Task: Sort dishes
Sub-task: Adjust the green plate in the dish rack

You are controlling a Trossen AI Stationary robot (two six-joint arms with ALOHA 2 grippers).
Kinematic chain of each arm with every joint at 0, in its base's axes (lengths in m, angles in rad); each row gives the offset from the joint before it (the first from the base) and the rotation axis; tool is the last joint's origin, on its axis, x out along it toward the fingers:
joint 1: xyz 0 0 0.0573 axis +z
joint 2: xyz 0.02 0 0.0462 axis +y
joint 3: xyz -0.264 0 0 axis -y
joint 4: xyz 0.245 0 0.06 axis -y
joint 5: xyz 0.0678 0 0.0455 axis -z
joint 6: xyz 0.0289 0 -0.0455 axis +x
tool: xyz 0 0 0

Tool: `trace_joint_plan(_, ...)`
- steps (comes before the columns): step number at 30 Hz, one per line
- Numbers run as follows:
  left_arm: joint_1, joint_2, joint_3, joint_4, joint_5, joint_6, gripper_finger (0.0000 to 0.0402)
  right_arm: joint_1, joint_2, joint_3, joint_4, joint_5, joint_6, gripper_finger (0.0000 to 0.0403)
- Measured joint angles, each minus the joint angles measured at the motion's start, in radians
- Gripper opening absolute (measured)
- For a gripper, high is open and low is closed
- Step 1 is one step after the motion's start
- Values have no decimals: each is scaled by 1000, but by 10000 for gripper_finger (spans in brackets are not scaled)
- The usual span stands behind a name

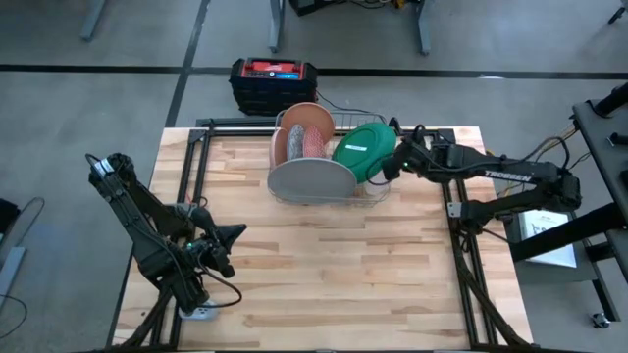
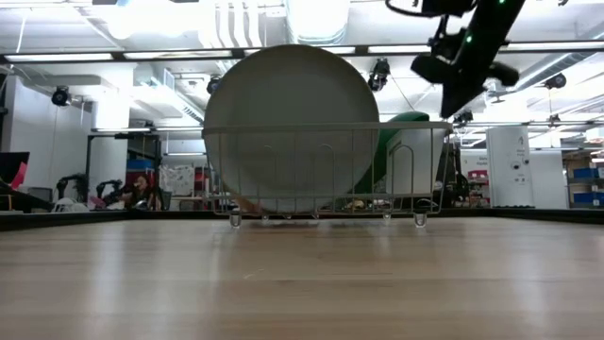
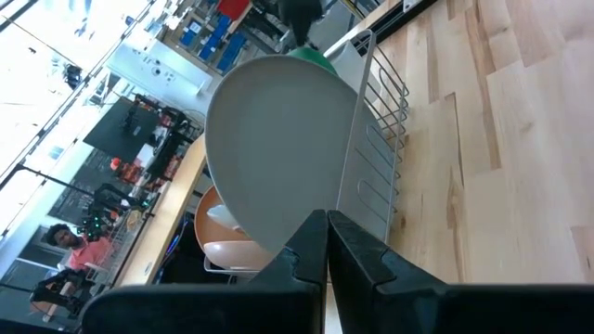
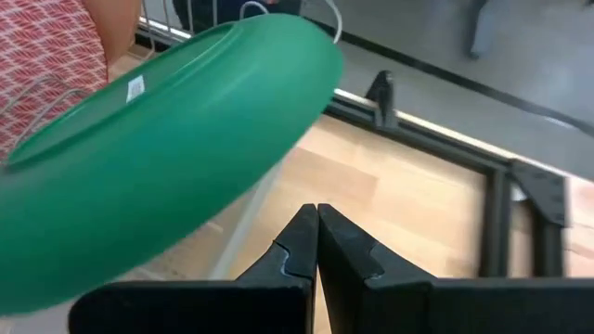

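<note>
Green plate (image 1: 364, 150) leaning in the wire rack (image 1: 378, 192), tipped off its right end. Pale grey plate (image 1: 311, 179) upright at the rack's front, patterned (image 1: 306, 140) and pink (image 1: 308, 115) ones behind. Right gripper (image 1: 393, 163) just beside the green plate (fingers pressed together, empty). Left gripper (image 1: 234, 234) well clear of the rack, clenched too.

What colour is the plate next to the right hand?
Green plate, beside the right hand; clearest in the right wrist view.

We see a pale wooden tabletop (image 1: 324, 255) on a grey floor (image 1: 78, 147), a black-and-red box (image 1: 273, 82) behind it, and long ceiling lights (image 2: 57, 57) over shelving beyond.
</note>
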Motion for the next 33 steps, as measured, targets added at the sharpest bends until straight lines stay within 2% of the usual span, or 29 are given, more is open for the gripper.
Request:
trace_joint_plan(6, 0, 0, 0, 0, 0, 0, 0, -10, 0, -65, 200, -8, -82, 0)
trace_joint_plan(14, 0, 0, 0, 0, 0, 0, 0, -10, 0, -61, 379, -10, -199, 0)
trace_joint_plan(23, 0, 0, 0, 0, 0, 0, 0, -8, 4, -60, 566, -193, -283, 0)
trace_joint_plan(29, 0, 0, 0, -1, 0, 0, 0, -8, 16, -60, 577, -204, -335, 0)
trace_joint_plan(33, 0, 0, 0, -1, 0, 0, 0, -9, 31, -60, 667, -212, -406, 0)
